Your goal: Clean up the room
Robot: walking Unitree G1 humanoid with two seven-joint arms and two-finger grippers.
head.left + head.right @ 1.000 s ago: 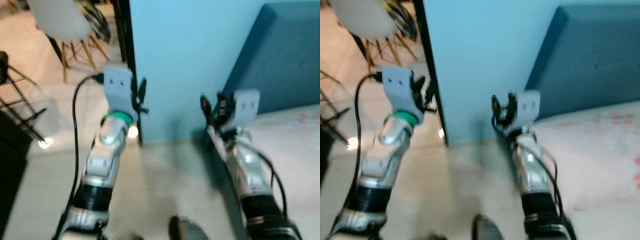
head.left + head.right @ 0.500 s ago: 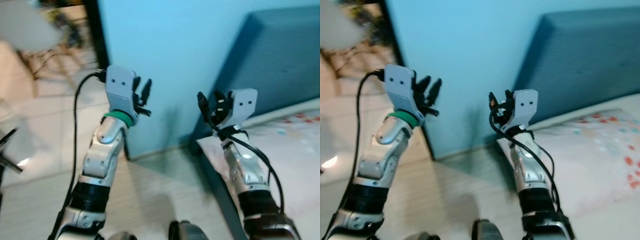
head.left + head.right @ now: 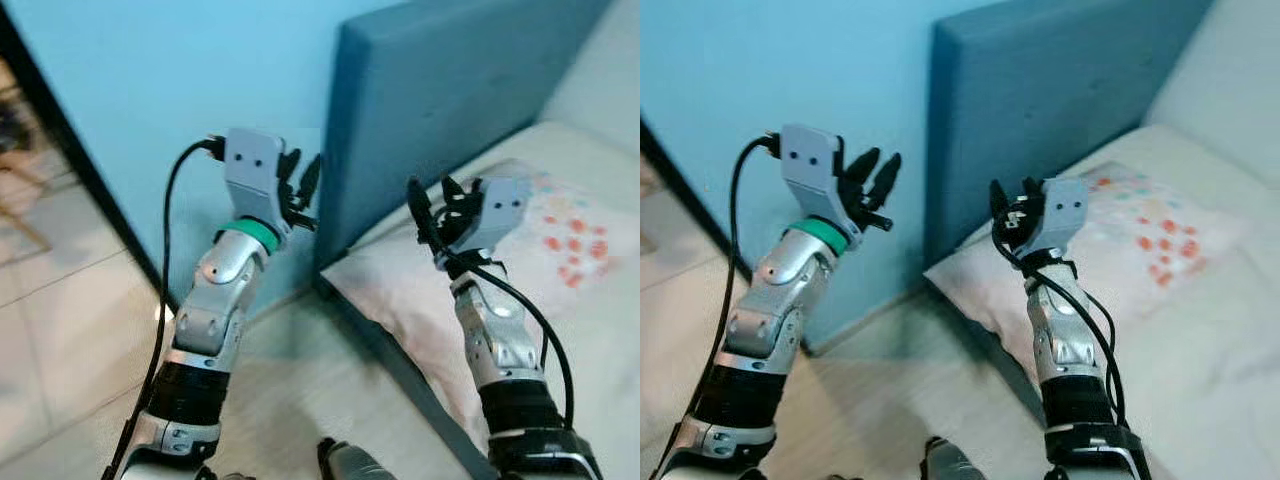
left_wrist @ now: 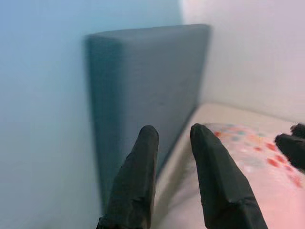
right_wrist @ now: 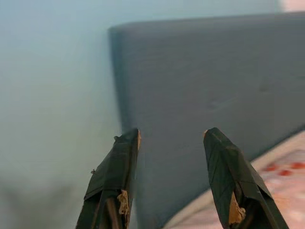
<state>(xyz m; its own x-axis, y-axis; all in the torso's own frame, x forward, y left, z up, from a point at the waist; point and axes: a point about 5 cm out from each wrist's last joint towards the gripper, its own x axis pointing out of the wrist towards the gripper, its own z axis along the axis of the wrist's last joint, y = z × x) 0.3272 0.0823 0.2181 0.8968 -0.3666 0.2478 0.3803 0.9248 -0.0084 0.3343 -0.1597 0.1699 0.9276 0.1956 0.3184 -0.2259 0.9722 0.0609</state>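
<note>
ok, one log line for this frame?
left tool: open, raised, empty | right tool: open, raised, empty | ahead: blue headboard, spotted pillow on bed | nothing grasped

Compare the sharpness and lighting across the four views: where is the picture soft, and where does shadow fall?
Left eye view: fairly sharp on the silver arms, with shadow on the floor beside the dark blue padded headboard. Left wrist view: soft all over, and the white pillow with coloured dots is hazy past the left claw. Right wrist view: the right claw shows its fingers crisply against a dim, blurred headboard.
</note>
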